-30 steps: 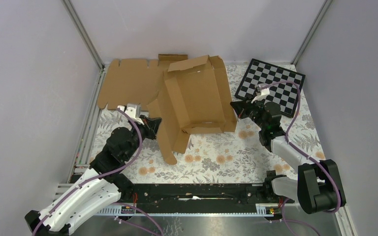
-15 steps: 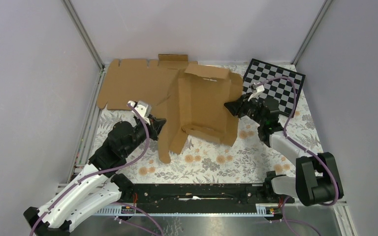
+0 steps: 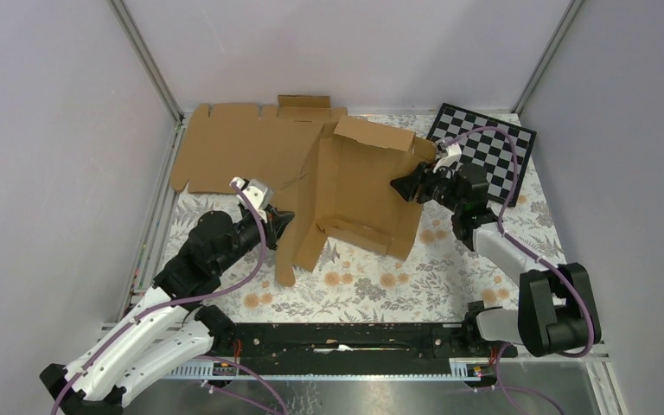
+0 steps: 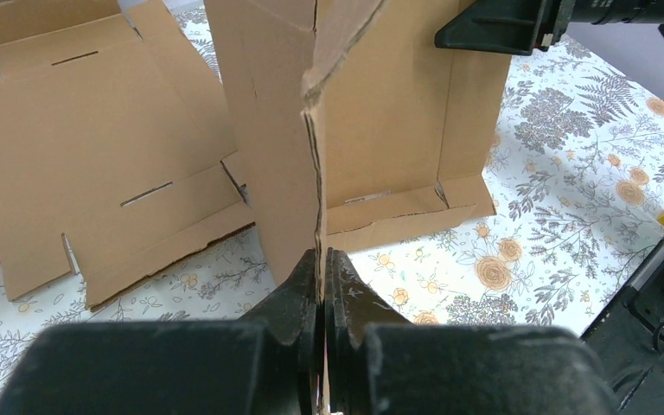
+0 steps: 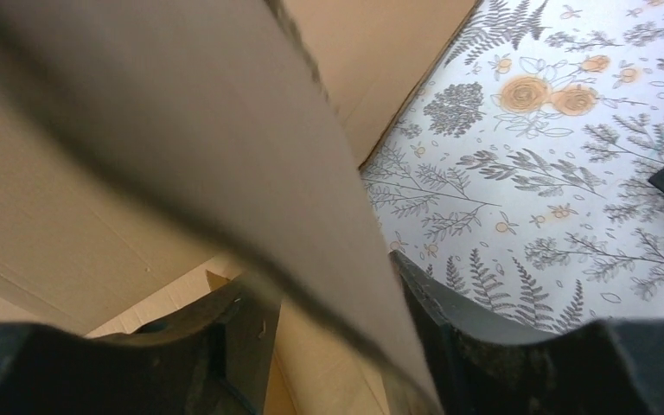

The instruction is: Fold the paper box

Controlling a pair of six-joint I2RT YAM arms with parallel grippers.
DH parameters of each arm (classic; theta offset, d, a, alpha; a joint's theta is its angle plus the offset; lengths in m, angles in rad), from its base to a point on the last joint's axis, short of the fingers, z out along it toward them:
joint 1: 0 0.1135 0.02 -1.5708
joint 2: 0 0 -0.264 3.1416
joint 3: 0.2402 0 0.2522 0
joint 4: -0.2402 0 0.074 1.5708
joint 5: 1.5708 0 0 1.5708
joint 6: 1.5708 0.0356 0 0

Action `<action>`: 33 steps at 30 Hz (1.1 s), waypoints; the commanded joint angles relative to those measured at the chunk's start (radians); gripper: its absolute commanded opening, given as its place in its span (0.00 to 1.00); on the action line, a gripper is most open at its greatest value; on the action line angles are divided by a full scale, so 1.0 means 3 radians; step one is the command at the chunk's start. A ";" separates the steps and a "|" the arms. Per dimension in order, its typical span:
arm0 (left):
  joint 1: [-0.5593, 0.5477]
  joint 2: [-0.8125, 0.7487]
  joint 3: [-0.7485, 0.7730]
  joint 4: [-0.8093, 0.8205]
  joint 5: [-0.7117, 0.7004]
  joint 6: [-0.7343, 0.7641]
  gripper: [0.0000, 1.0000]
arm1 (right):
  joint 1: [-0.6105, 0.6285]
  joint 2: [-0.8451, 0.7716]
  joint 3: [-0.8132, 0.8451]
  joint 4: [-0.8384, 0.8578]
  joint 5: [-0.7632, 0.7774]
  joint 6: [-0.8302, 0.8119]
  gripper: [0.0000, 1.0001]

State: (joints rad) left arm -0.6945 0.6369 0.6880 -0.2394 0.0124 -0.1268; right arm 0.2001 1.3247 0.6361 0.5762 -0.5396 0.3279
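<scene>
The paper box (image 3: 359,186) is a brown cardboard sheet, partly folded, with raised walls, standing tilted at the table's middle. My left gripper (image 3: 284,220) is shut on the edge of its near-left flap; in the left wrist view the jaws (image 4: 322,259) pinch that thin cardboard edge (image 4: 311,173). My right gripper (image 3: 402,186) is at the box's right wall. In the right wrist view its jaws (image 5: 333,285) stand open, with the blurred wall (image 5: 181,130) passing between them and a gap on the left side.
A second, flat brown cardboard sheet (image 3: 242,143) lies at the back left, partly under the box. A black-and-white checkerboard (image 3: 484,151) lies at the back right. The floral tablecloth (image 3: 372,277) covers the table between grey walls.
The box has turned slightly clockwise and shifted right, its open side still facing up. My right gripper has opened from shut and stayed at the right wall. My left gripper shifted slightly right, still holding.
</scene>
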 commanded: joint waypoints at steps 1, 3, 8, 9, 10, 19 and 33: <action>-0.0011 -0.0037 0.0082 0.0041 -0.0027 0.0044 0.00 | 0.0018 -0.0303 0.0009 -0.0328 0.0271 -0.0098 0.53; -0.0010 -0.0063 0.0071 0.0055 -0.0029 0.0026 0.00 | 0.0024 -0.0377 -0.0003 -0.0480 0.0433 -0.0081 0.50; -0.0008 -0.0103 0.0049 0.0061 -0.0028 -0.0024 0.00 | 0.0077 -0.0568 -0.0017 -0.0799 0.0745 -0.0091 0.48; -0.0011 -0.0115 0.0037 0.0065 -0.0030 -0.0031 0.00 | 0.0089 -0.0601 -0.0011 -0.0897 0.0808 -0.0091 0.49; -0.0012 -0.0128 0.0032 0.0072 -0.0027 -0.0037 0.00 | 0.0105 -0.0629 -0.0004 -0.0953 0.0860 -0.0093 0.49; -0.0012 -0.0198 -0.0034 0.0149 -0.0003 -0.0083 0.00 | 0.0207 -0.0861 -0.0173 -0.1374 0.1204 0.0119 0.45; -0.0012 -0.0040 -0.0060 0.0523 0.0310 -0.0428 0.00 | 0.0251 -0.0854 0.0113 -0.1781 0.1783 0.0767 0.00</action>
State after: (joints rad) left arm -0.6945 0.5957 0.6762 -0.2081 0.0319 -0.1684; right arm 0.2638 1.0332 0.5831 0.1196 -0.0860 0.4526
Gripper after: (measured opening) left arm 0.032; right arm 0.023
